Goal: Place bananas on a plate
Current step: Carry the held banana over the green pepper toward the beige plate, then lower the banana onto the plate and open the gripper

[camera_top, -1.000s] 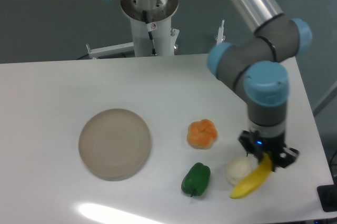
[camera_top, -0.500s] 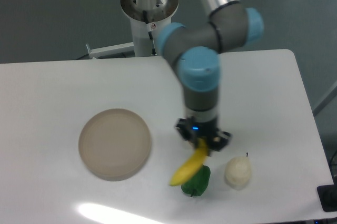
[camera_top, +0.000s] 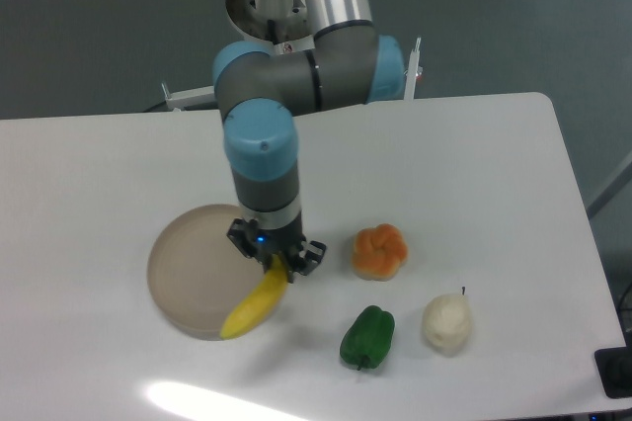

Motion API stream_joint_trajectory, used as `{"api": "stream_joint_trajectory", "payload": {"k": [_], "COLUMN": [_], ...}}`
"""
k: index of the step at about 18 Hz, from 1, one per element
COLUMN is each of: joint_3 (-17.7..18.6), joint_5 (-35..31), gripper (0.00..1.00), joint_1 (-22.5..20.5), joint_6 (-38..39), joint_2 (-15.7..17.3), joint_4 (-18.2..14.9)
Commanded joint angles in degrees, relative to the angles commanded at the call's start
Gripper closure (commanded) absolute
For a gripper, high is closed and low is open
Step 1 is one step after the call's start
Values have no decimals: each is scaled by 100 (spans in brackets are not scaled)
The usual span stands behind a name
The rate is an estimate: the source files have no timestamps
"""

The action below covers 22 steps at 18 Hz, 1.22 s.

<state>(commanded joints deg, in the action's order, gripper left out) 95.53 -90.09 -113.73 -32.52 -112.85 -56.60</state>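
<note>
Pincer (camera_top: 276, 261): clamped on banana's upper end
Banana (camera_top: 254, 303): tilted over plate's right rim
Plate (camera_top: 193, 268): on white tabletop (camera_top: 89, 194)
Orange (camera_top: 379, 251): right of pincer

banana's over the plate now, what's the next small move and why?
Probably shift a little further left toward the plate's middle, then lower and open. The claw grips the banana by its upper end at the plate's right rim, and the banana's lower end hangs over the plate's front edge.
</note>
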Motion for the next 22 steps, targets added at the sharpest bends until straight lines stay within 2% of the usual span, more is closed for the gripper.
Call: {"api": "stream_joint_trajectory", "payload": {"k": [4, 8, 22], "joint_3": [193, 466, 528], "joint_5": [-35, -44, -53], "gripper": [73, 73, 72], "joint_1": [220, 220, 299], "joint_6": [18, 17, 150], "joint_2": [-114, -114, -369], "joint_4": [193, 606, 686]}}
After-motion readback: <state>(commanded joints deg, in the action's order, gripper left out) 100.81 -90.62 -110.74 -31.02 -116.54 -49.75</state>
